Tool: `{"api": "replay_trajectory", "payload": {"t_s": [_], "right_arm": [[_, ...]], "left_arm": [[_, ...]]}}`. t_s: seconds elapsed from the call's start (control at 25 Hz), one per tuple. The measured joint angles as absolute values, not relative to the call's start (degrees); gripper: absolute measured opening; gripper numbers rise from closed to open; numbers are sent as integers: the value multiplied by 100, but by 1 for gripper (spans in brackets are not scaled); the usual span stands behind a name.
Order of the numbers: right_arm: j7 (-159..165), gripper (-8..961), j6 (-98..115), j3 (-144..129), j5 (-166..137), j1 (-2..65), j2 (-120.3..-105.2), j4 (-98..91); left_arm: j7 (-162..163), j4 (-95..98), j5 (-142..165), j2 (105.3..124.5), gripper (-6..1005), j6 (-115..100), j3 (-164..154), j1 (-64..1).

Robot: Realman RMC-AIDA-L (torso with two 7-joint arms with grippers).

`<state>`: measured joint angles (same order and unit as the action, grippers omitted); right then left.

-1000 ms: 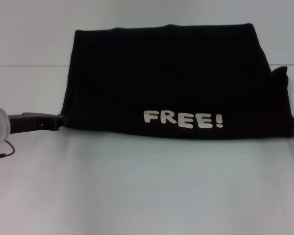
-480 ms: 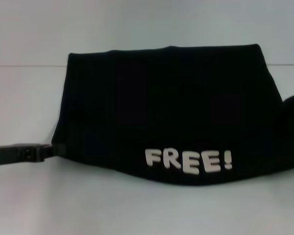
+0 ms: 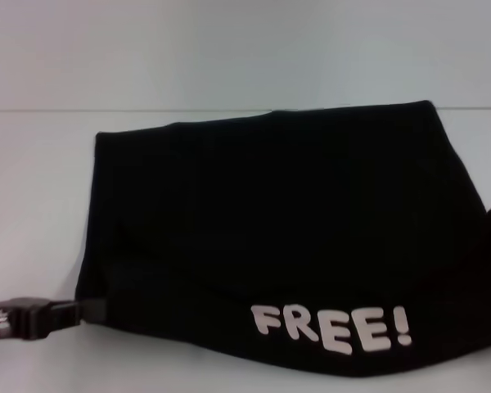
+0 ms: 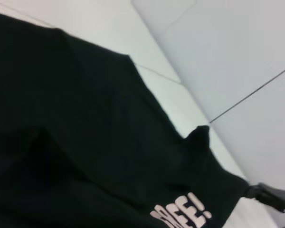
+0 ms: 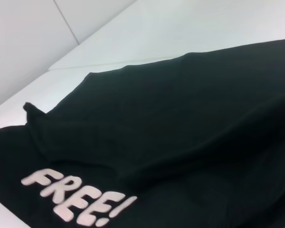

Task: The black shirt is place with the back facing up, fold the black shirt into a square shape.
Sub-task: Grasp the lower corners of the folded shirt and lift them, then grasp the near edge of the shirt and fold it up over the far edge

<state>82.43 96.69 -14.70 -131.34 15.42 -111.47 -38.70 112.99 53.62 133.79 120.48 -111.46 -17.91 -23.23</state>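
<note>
The black shirt [image 3: 278,229] lies folded on the white table, with its white "FREE!" lettering [image 3: 331,327] on the upper layer near the front edge. My left gripper [image 3: 83,309] is shut on the shirt's front left corner, low over the table. My right gripper is out of the head view; the left wrist view shows it [image 4: 263,194] at the shirt's opposite front corner, gripping the cloth. The shirt also fills the left wrist view [image 4: 85,142] and the right wrist view [image 5: 180,118]. A small peak of cloth [image 4: 199,133] sticks up on the right side.
The white table [image 3: 33,205] runs to a seam [image 3: 33,110] at the back, with more pale surface beyond it. Bare table shows left of the shirt and in a thin strip in front of it.
The shirt's front edge with the lettering has been drawn toward me, lower in the head view. My left gripper moved the same way with its corner. The cloth now reaches the right edge.
</note>
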Motion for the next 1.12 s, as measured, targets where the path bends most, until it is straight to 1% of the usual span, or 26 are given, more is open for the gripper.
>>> {"api": "replay_trajectory", "payload": {"t_s": [0.12, 0.32, 0.52, 0.96, 1.12], "right_arm": [[8000, 21, 9712, -1385, -13133, 1392, -11193, -3855], [7860, 21, 9929, -1333, -13134, 1206, -11212, -3819], [7613, 21, 10198, -1072, -13139, 961, -11323, -3846], [7484, 21, 10554, -745, -13154, 591, -11460, -3866], [7466, 21, 10610, -584, -13157, 592, -11475, -3868]], "left_arm": [[11177, 5366, 13392, 12038, 0, -11436, -1596, -2239], [11063, 5356, 13646, 12033, 0, -11650, -1537, -2191], [10958, 5328, 13795, 12029, 0, -11619, -1532, -2199], [10978, 5354, 13909, 11940, 1, -11602, -1527, -2369], [11016, 5338, 13909, 11889, 1, -11585, -1522, -2493]]}}
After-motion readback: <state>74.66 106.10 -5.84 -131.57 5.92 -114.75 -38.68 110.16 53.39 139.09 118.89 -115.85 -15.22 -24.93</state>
